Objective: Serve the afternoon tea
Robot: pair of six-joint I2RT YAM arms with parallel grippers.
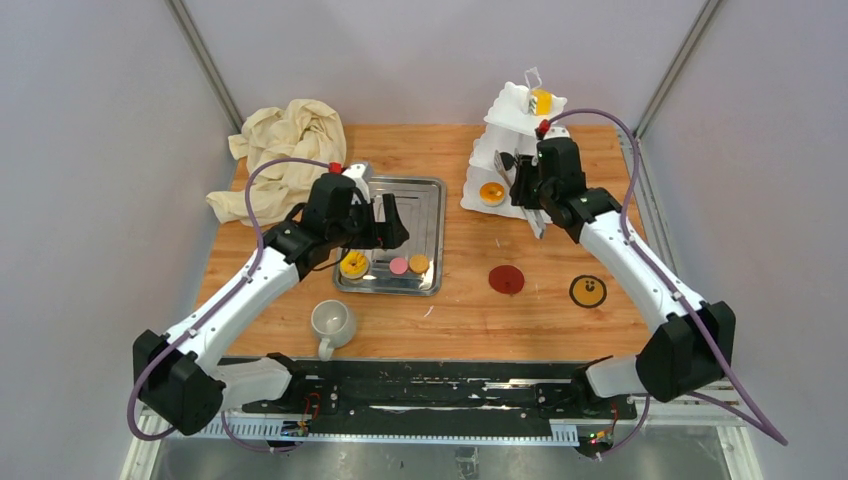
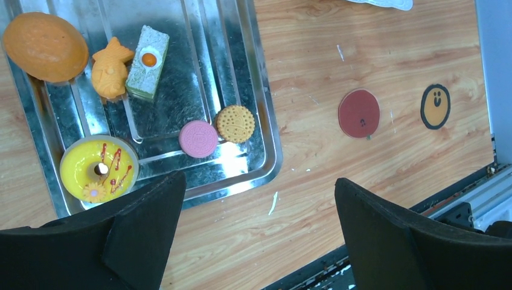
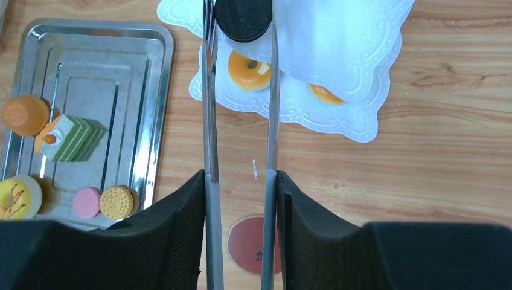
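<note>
My right gripper is shut on steel tongs, whose tips pinch a black cookie over the white three-tier stand. An orange ring cake sits on the stand's lowest tier and a yellow cake on the top tier. My left gripper is open and empty over the near edge of the steel tray. The tray holds an orange tart, an orange figure cake, a green-layered cake, a pink cookie, a tan biscuit and a yellow tart. One pale mug stands near the front edge.
A crumpled cream cloth lies at the back left. A red coaster and a yellow smiley coaster lie on the wood in front of the stand. The second mug is out of view.
</note>
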